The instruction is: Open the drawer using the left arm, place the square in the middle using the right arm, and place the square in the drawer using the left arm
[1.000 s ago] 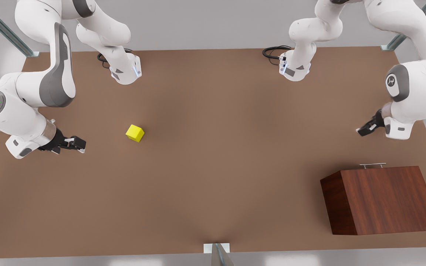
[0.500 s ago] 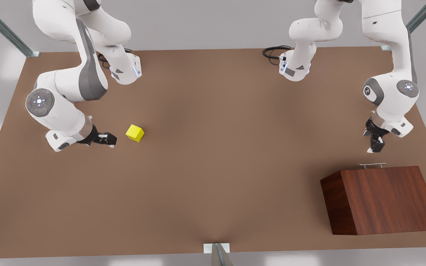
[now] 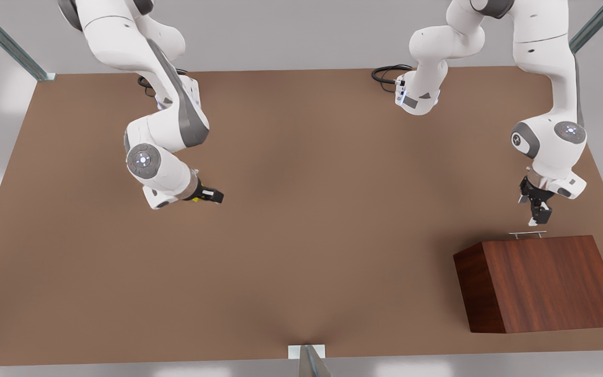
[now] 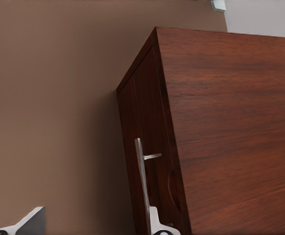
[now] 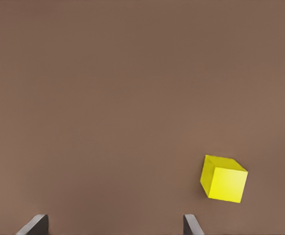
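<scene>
Hovering open-jawed, right gripper (image 3: 212,197) over the square (image 5: 224,178), left gripper (image 3: 537,215) spread beside drawer (image 4: 152,147) handle (image 4: 141,169), drawer closed, contents hidden.

- In the front view the square (image 3: 195,199) is almost wholly covered by the right gripper (image 3: 216,197); only a yellow sliver shows.
- The left wrist view cuts off the wooden box (image 4: 221,127) and the lower end of the drawer handle (image 4: 141,181).
- Both arms' upper links run past the front view's top edge.
</scene>
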Robot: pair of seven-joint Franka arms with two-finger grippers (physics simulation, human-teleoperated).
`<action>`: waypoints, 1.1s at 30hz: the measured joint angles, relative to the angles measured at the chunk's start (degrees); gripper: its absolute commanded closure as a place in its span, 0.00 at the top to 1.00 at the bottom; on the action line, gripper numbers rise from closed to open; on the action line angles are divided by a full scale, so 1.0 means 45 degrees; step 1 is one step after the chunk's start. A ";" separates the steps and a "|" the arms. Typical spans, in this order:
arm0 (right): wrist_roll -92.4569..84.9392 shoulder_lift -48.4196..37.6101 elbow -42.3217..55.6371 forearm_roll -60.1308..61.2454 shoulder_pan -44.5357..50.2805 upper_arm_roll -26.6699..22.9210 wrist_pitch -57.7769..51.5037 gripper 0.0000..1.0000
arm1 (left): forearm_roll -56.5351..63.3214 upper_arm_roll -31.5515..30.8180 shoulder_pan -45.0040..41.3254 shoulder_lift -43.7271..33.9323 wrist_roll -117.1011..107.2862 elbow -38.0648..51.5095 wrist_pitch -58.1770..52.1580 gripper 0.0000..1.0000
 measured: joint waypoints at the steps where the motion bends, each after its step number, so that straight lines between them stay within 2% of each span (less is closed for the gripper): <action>1: 0.1127 -0.0326 -0.0498 0.0002 0.0041 0.0179 0.0078 1.00 | 0.0004 0.0000 0.0002 0.0072 0.0000 0.0002 0.0183 1.00; 5: 0.4577 -0.1410 -0.2064 0.0051 0.0246 0.0746 0.0094 1.00 | 0.0014 0.0000 0.0006 0.0578 0.0000 0.0074 0.0757 1.00; 6: 0.4993 -0.1457 -0.2501 0.0803 0.0226 0.0737 0.0511 1.00 | 0.0015 -0.0005 0.0014 0.0643 0.0000 0.0079 0.0783 1.00; 9: 0.3908 -0.1583 -0.4907 0.0899 -0.0136 0.0622 0.3740 1.00 | 0.0020 0.0000 0.0022 0.0881 0.0000 0.0205 0.1015 1.00; 13: 0.1140 -0.1520 -0.5494 0.0900 -0.2947 0.0570 0.3675 1.00 | 0.0044 0.0000 0.0050 0.0999 0.0000 0.0295 0.1002 1.00; 16: 0.1668 -0.2531 -0.6731 0.0920 -0.2484 0.0578 0.3371 1.00 | 0.0045 -0.0003 0.0048 0.1261 0.0000 0.0556 0.1020 1.00; 19: 0.2450 -0.1971 -0.6815 0.0946 -0.2003 0.0745 0.4335 1.00 | 0.0044 -0.0020 0.0048 0.1412 0.0000 0.0644 0.1020 1.00; 22: 0.2559 -0.1247 -0.6721 0.1115 -0.2368 0.0747 0.4942 1.00 | 0.0047 -0.0019 0.0044 0.1558 0.0000 0.0646 0.1009 1.00; 24: 0.2680 -0.1220 -0.6812 0.1114 -0.1841 0.0732 0.4934 1.00 | 0.0053 -0.0018 0.0053 0.1548 0.0000 0.0646 0.1012 1.00; 29: 0.2039 -0.1269 -0.7270 0.0471 -0.2984 0.0630 0.4945 1.00 | 0.0060 -0.0019 0.0037 0.1600 0.0016 0.0646 0.1000 1.00; 33: 0.1563 -0.1318 -0.8206 0.0450 -0.2805 0.0650 0.6292 1.00 | 0.0067 -0.0001 0.0049 0.1625 0.0020 0.0635 0.0942 1.00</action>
